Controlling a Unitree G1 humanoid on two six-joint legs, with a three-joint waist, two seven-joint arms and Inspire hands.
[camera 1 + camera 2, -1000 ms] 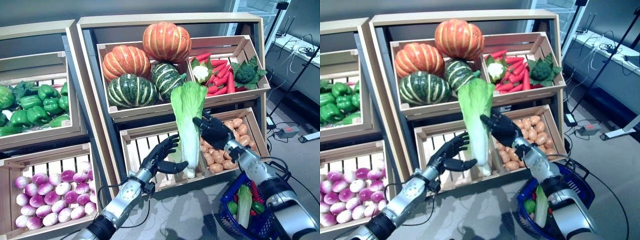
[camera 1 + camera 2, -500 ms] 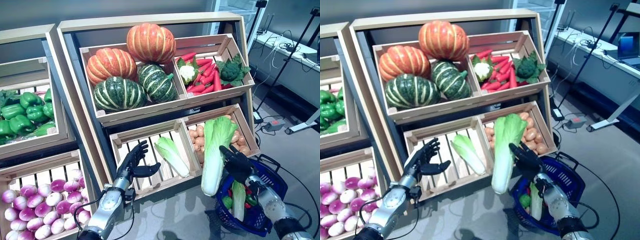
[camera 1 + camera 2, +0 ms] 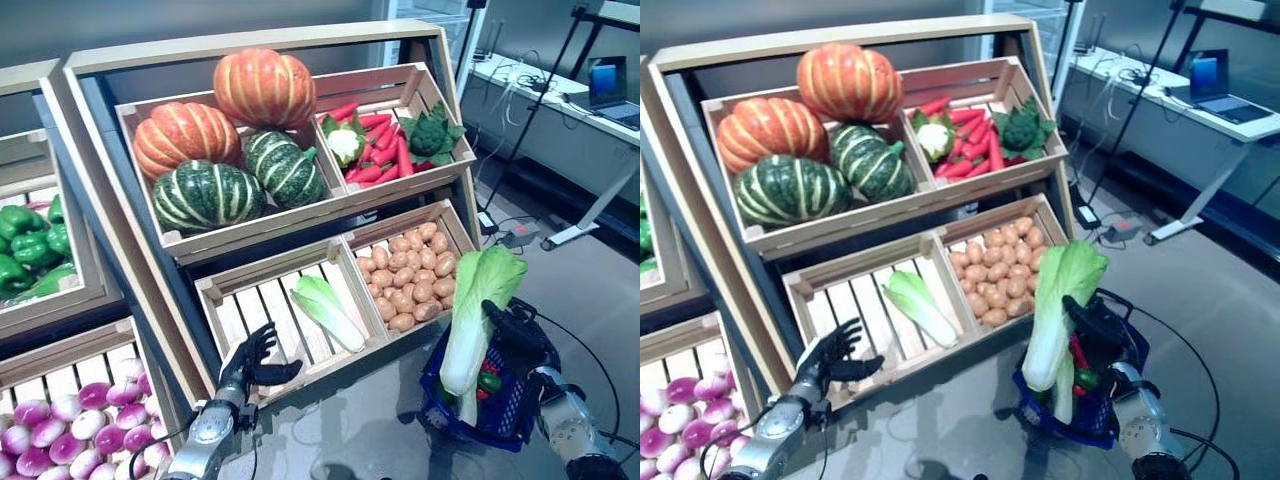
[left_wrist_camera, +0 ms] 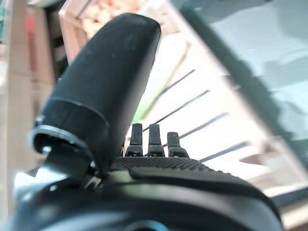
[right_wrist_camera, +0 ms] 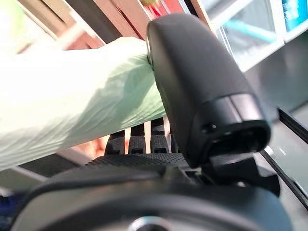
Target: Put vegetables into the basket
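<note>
My right hand (image 3: 516,335) is shut on a long pale green napa cabbage (image 3: 472,312) and holds it upright over the blue basket (image 3: 508,428), its white stalk end down at the rim. The right wrist view shows the thumb (image 5: 197,86) pressed on the cabbage's leaf (image 5: 82,115). Red and green vegetables (image 3: 488,378) lie in the basket. My left hand (image 3: 252,362) is open and empty in front of the lower slatted crate. A second napa cabbage (image 3: 326,311) lies in that crate.
The wooden vegetable stand (image 3: 250,190) with its crates fills the left and middle. The basket stands on the grey floor at the stand's right end. A desk (image 3: 560,95) and stand legs are at the far right.
My right hand has carried the cabbage to the right and down over the basket. My left hand has drawn back toward the crate's front edge. The camera has turned to the right.
</note>
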